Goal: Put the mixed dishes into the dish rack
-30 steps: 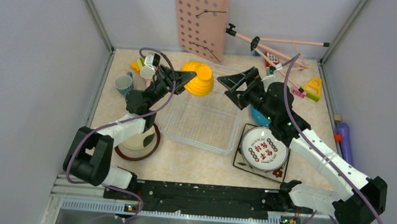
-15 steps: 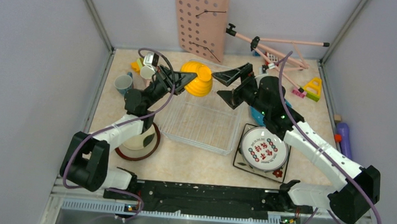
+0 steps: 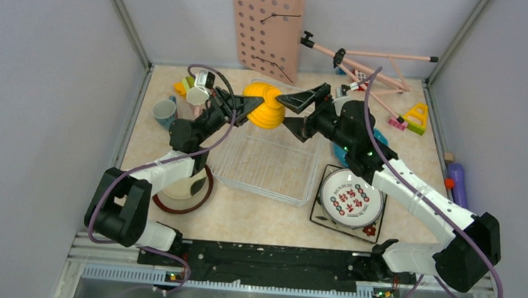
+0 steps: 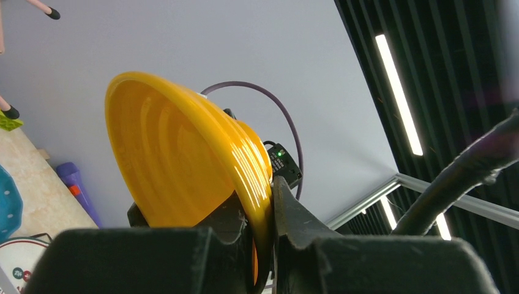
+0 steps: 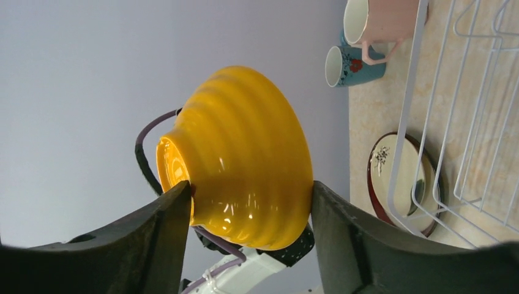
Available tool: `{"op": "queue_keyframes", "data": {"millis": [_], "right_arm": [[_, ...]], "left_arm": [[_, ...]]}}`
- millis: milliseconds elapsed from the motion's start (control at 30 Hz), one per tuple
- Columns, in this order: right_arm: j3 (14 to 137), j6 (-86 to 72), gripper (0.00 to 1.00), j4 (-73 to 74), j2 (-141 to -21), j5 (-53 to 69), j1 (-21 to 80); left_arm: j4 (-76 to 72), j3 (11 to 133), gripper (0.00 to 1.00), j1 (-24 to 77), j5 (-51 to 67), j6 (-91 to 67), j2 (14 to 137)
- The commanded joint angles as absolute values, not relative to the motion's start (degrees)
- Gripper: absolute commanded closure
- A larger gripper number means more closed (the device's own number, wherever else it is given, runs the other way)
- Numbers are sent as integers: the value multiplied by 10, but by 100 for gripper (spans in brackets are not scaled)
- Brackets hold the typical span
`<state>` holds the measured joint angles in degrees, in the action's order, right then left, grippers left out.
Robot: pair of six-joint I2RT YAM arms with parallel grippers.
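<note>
The yellow bowl [image 3: 266,106] hangs tilted above the far edge of the dish rack [image 3: 267,165]. My left gripper [image 3: 252,104] is shut on the bowl's rim [image 4: 260,202]. My right gripper [image 3: 280,112] reaches in from the right, and its fingers [image 5: 174,208] are closing around the bowl [image 5: 245,159]. By the left wall stand the pink mug [image 3: 195,95] and the teal mug [image 3: 164,111]. The brown-rimmed cream plate [image 3: 185,192] lies left of the rack. At the rack's right, the round white patterned plate [image 3: 351,196] rests on the square plate [image 3: 370,231]. My right arm partly hides the teal dotted plate [image 3: 380,138].
A pink pegboard [image 3: 265,24] leans on the back wall, with a pink rod stand [image 3: 368,57] beside it. Small toy blocks [image 3: 414,118] lie at the back right, and a purple object [image 3: 458,184] lies along the right wall.
My right gripper has moved left up to the yellow bowl and its jaws have narrowed around it. The left gripper has kept its hold on the rim, almost still.
</note>
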<state>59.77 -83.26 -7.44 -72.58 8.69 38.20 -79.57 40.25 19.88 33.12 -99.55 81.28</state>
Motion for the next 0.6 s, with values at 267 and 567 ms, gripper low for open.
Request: {"op": "queue_keyframes", "data": {"millis": [267,567], "right_arm": [[584,-848,79,-153,-722,97,393],[569,-810,88,-128,-708,57,393]], "left_arm": [[-823,420,100,205,360,-989,815],[-668,424,39,205,392,-909,778]]}}
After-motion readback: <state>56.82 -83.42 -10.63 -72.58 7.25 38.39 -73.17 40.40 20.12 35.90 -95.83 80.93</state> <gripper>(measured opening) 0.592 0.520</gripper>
